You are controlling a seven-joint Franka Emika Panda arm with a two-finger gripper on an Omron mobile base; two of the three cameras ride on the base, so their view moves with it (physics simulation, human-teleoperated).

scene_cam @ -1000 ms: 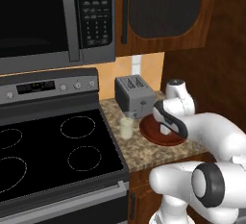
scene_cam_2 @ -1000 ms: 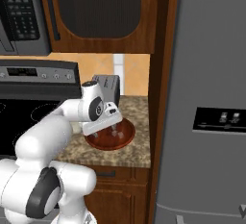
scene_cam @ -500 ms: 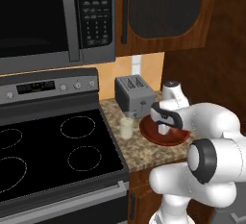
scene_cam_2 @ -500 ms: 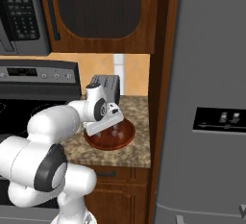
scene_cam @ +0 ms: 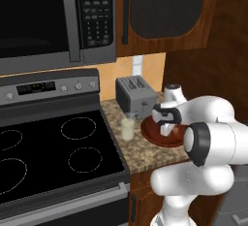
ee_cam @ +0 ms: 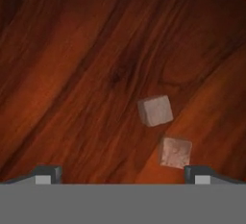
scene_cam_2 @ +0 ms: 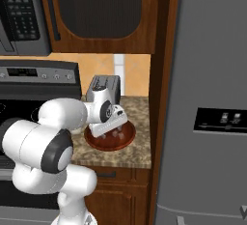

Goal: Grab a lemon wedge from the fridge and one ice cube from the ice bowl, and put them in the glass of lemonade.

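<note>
Having dropped lower over the bowl point(scene_cam_2: 110, 139) at centre frame, the end effector point(ee_cam: 120, 172) stands fully open and empty; two ice cubes point(ee_cam: 155, 110) lie ahead, glass point(scene_cam: 127, 129) left. Pickup appears imminent.

The speckled granite counter point(scene_cam: 145, 154) sits beside the black stove point(scene_cam: 53, 147). On it stand 3 things: the silver toaster point(scene_cam: 135, 95) at the back, the glass of lemonade point(scene_cam: 127, 128) just in front, and the ice bowl point(scene_cam_2: 96, 141) to the right.

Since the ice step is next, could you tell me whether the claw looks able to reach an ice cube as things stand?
Probably yes: the open claw hangs over the ice bowl, both ice cubes ahead of its fingers, uncovered.
</note>
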